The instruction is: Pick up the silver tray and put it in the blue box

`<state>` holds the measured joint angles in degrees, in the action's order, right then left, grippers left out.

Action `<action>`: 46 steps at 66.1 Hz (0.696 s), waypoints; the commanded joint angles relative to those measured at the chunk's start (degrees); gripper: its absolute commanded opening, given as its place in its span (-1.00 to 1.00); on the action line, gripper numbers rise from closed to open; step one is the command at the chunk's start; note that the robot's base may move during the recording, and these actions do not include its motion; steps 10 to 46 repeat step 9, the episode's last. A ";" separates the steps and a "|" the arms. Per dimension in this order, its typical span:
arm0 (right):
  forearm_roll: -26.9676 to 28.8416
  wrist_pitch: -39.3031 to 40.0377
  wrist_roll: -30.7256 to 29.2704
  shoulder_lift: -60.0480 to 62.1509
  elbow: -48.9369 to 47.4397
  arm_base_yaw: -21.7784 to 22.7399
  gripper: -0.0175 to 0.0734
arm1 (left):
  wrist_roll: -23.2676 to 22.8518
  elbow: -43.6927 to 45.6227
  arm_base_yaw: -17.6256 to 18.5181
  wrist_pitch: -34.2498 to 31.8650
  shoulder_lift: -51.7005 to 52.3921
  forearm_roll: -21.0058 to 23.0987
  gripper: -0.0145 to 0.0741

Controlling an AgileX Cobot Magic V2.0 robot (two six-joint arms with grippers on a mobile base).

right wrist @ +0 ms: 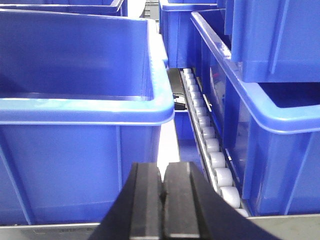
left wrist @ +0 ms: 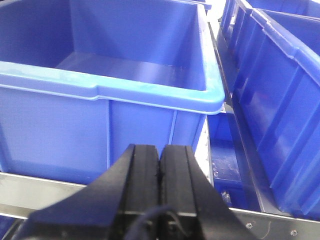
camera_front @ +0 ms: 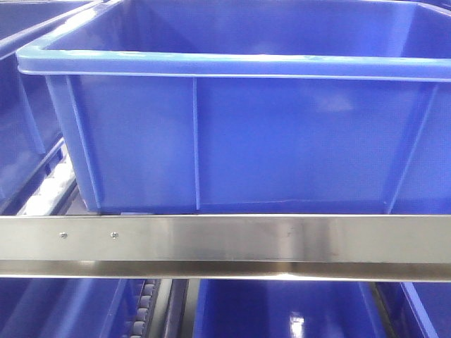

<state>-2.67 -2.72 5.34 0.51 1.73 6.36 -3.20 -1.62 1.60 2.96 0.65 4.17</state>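
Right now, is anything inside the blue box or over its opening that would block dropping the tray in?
Nothing visible does. The blue box shows a bare floor and open top. No silver tray appears in any view.

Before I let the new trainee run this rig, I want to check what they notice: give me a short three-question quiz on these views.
1. True or false: the silver tray is visible in one of the views.
2. Multiple choice: the left pincer is A) wide open, B) shut with nothing held, C) shut on a tray.
3. Short answer: in the right wrist view, what runs along the gap right of the blue box?

Key:
1. False; only blue crates and a steel rail show.
2. B; the right pincer is shut and empty too.
3. A line of white rollers.
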 commanded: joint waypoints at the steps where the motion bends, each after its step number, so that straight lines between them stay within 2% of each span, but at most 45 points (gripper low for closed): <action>1: 0.06 5.37 -0.49 1.25 0.16 0.28 -0.49 | 0.11 0.08 -0.07 -4.77 0.85 0.24 -0.89; 46: 0.06 5.37 -0.49 1.25 0.16 0.28 -0.49 | 0.11 0.08 -0.07 -4.77 0.85 0.24 -0.89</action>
